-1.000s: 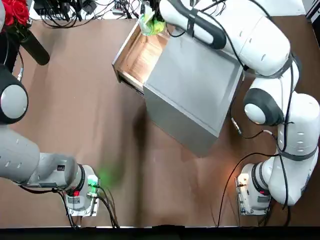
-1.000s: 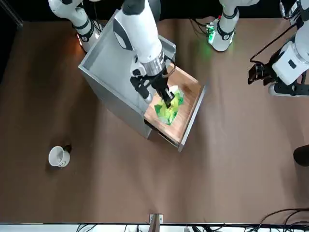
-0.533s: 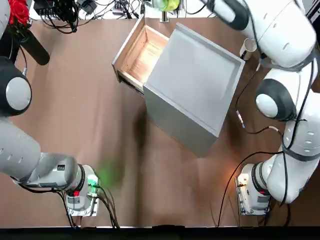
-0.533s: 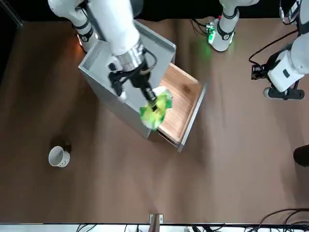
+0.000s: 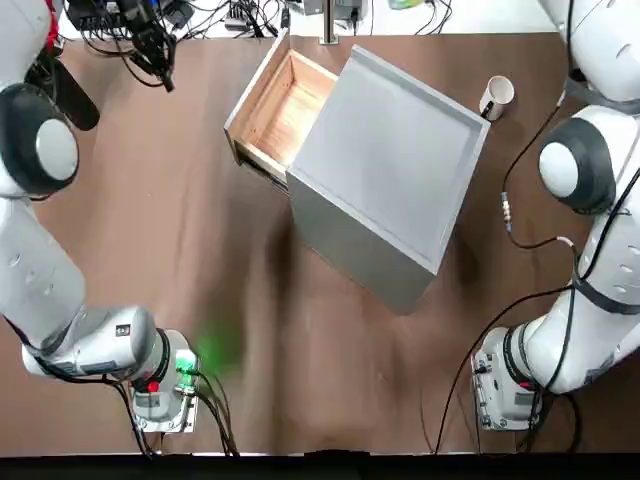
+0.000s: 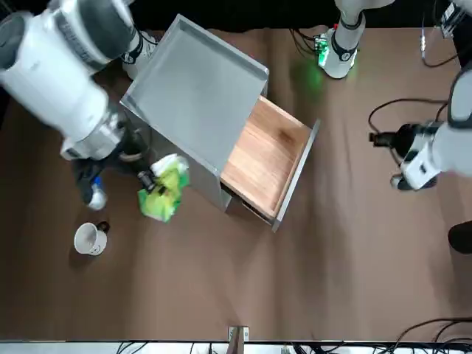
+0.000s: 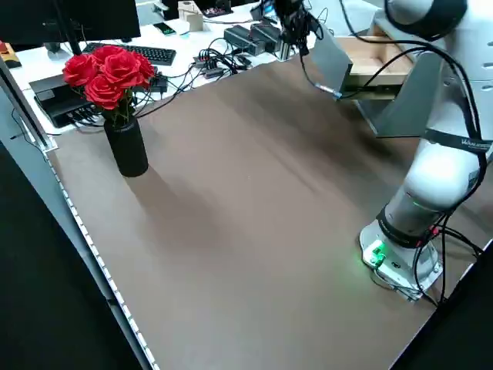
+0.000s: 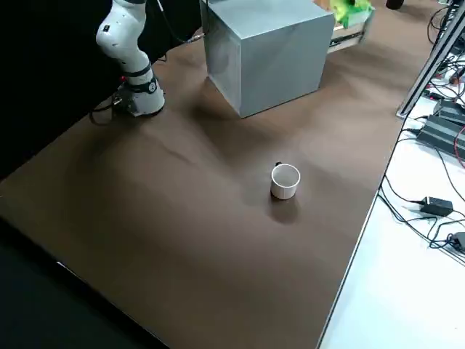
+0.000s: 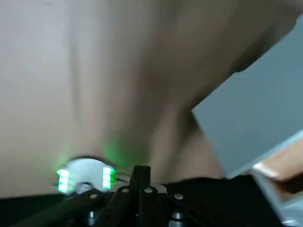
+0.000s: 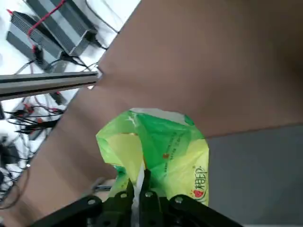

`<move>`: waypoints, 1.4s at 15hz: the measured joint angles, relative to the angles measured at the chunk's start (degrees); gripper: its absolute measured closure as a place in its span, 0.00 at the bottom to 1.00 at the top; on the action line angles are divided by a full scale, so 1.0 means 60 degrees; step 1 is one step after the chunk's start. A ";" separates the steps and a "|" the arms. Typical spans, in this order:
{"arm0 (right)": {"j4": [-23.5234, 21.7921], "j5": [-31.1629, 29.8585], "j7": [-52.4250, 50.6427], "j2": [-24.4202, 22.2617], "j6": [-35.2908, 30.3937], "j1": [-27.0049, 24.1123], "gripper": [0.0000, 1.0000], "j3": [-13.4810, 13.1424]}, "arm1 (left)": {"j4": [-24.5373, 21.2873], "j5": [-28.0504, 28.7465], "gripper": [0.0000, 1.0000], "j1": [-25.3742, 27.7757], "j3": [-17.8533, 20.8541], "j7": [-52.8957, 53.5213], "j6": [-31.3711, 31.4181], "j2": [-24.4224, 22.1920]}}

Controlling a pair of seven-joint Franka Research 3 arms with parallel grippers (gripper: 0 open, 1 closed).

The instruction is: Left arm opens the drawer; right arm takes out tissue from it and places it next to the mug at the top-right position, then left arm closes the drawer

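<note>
- the right gripper [image 6: 147, 184], pinched shut on the tissue [image 6: 164, 196], has carried it clear of the drawer [image 6: 267, 164] towards the mug [image 6: 89, 239];
- the left gripper [image 6: 380, 138] has drifted; fingers unclear

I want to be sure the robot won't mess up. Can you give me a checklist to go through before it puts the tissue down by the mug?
1. Tissue held tight: ok. The right gripper is pinched shut on the tissue.
2. Tissue out of the drawer: ok. It hangs beside the cabinet, and the drawer looks empty.
3. Mug ready: ok. The mug stands upright on the table with bare space around it.
4. Tissue already at the mug: not ok. It is apart from the mug.
5. Left gripper out of the way: ok. It is off past the drawer's far side.
6. Drawer shut: not ok. It is open, for later.
</note>
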 joint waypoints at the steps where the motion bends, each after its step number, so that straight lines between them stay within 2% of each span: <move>1: -0.0034 0.0012 -0.0620 0.0001 -0.0221 -0.0292 0.98 -0.0001 | 0.0058 -0.0630 0.99 0.0132 0.0005 -0.0497 0.0001 0.0415; 5: -0.0490 0.0020 -0.3539 0.0025 -0.0753 -0.1339 0.98 -0.0006 | 0.0455 -0.3079 0.99 0.0441 0.0017 -0.2022 0.0008 0.1912; 9: -0.1345 0.0020 -0.6541 0.0230 -0.0606 -0.2109 0.98 -0.0011 | 0.0683 -0.5420 0.99 0.0373 0.0017 -0.2992 0.0142 0.2907; 13: -0.1727 -0.0216 -0.8874 0.1258 0.0262 -0.2309 0.98 -0.0011 | 0.0752 -0.5901 0.99 -0.0082 -0.0052 -0.3144 0.0826 0.3272; 14: -0.1741 -0.0368 -0.9784 0.1837 0.0755 -0.2425 0.98 -0.0016 | 0.0761 -0.6371 0.99 -0.0367 -0.0056 -0.3203 0.1018 0.3294; 15: -0.1745 -0.0577 -1.0143 0.2082 0.0970 -0.2482 0.98 -0.0018 | 0.0769 -0.6583 0.99 -0.0509 -0.0064 -0.3227 0.1034 0.3293; 18: -0.1769 -0.1452 -1.0524 0.2708 0.1603 -0.2528 0.98 -0.0016 | 0.0783 -0.6823 0.99 -0.0960 -0.0064 -0.3280 0.1177 0.3295; 21: -0.1989 -0.1548 -1.0534 0.3112 0.2495 -0.2528 0.98 -0.0015 | 0.0782 -0.6975 0.99 -0.1365 -0.0060 -0.3314 0.1447 0.3315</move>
